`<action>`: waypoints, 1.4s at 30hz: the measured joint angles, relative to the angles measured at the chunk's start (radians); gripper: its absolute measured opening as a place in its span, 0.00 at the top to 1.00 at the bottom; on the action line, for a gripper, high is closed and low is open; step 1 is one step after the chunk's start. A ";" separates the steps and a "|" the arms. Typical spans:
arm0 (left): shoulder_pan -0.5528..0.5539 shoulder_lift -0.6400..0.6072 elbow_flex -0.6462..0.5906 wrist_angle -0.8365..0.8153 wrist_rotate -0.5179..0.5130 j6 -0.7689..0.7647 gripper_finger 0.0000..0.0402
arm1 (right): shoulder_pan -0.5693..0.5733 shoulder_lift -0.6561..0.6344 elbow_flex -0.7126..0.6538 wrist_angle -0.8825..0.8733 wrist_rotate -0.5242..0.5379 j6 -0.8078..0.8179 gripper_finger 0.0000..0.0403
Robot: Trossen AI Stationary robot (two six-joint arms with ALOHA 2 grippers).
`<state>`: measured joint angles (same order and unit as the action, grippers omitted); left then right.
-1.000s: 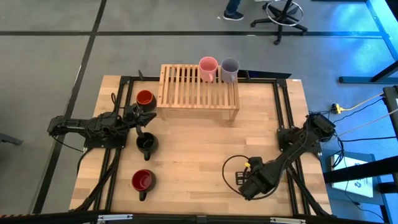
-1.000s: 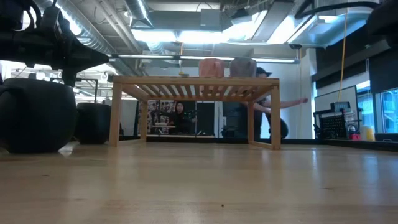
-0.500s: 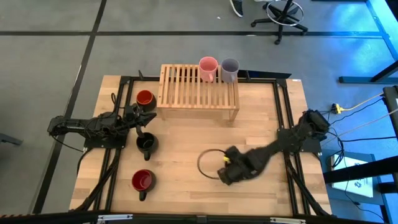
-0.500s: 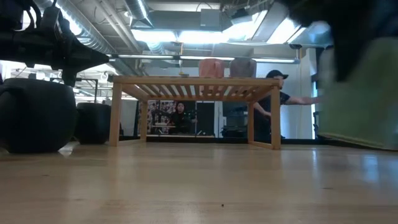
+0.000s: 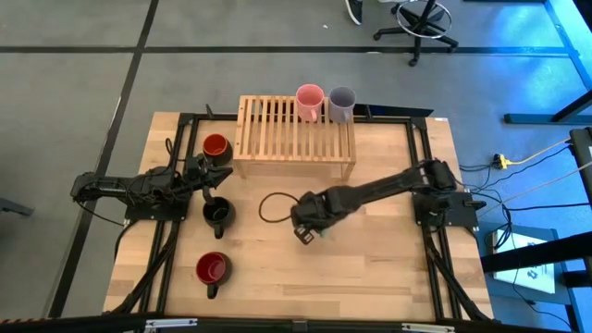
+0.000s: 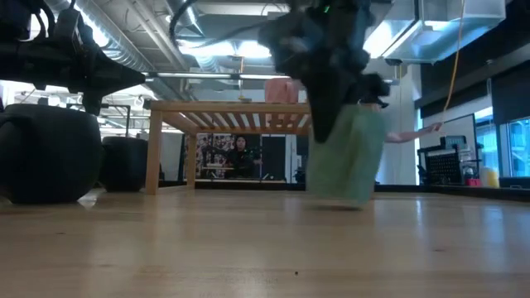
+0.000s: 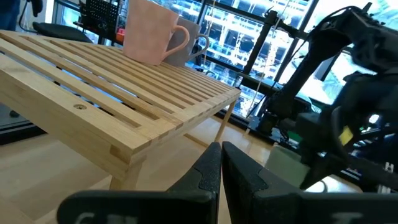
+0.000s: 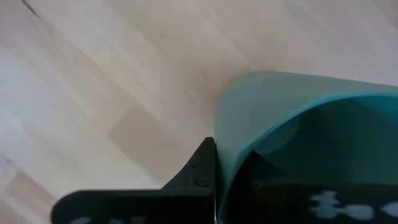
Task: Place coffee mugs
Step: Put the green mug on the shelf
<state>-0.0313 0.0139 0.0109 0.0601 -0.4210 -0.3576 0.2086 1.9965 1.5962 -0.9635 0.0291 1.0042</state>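
Note:
My right gripper [image 5: 303, 225] is over the middle of the table, pointing down and shut on the green coffee mug [image 6: 348, 157]. In the high view the gripper hides most of that mug. A pink mug [image 5: 309, 101] and a lavender mug [image 5: 341, 103] stand on the far right corner of the slatted wooden rack [image 5: 291, 139]. An orange-red mug [image 5: 215, 146], a black mug [image 5: 217, 214] and a dark red mug [image 5: 211, 269] stand on the table's left part. My left gripper [image 5: 227, 172] waits shut, level, between the orange-red and black mugs. My right gripper pinches the green mug's wall at the rim [image 8: 219, 134], with one finger [image 8: 200, 167] outside and the other inside the mug. The fingers come from above, pointing down. The mug hangs below them, a little tilted, its base close over the table.
The rack stands at the far middle of the table, with bare slats [image 5: 268, 125] to the left of the two mugs. Black rails [image 5: 421, 166] run along the table's left and right sides. Bare wood [image 5: 277, 277] lies near the front edge. A person [image 6: 240, 153] shows in the room behind.
My right gripper has swung from the table's near right part toward the left and a little toward the far edge, reaching the middle, and it has rolled about its own axis. The green mug has travelled with it.

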 joint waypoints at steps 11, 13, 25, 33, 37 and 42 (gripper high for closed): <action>0.000 0.000 0.000 0.000 0.000 0.001 0.98 | -0.026 0.031 0.004 0.028 -0.061 -0.062 0.94; 0.000 0.000 0.000 0.000 0.000 0.001 0.98 | -0.026 0.033 0.002 0.029 -0.061 -0.062 0.91; 0.000 0.000 0.000 0.000 0.000 0.001 0.98 | -0.011 0.004 0.155 -0.157 -0.009 -0.013 0.59; 0.000 0.000 0.000 0.000 -0.001 0.000 0.98 | 0.179 -0.015 0.321 -0.371 0.253 0.235 0.51; 0.000 0.000 0.000 0.000 0.001 -0.005 0.98 | 0.302 -0.018 0.249 -0.358 0.478 0.475 0.50; 0.000 0.000 0.000 -0.002 0.021 -0.008 0.98 | 0.422 -0.017 0.082 -0.275 0.757 0.772 0.50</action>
<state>-0.0315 0.0139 0.0109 0.0582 -0.4000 -0.3652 0.6301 1.9793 1.6779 -1.2385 0.7860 1.7762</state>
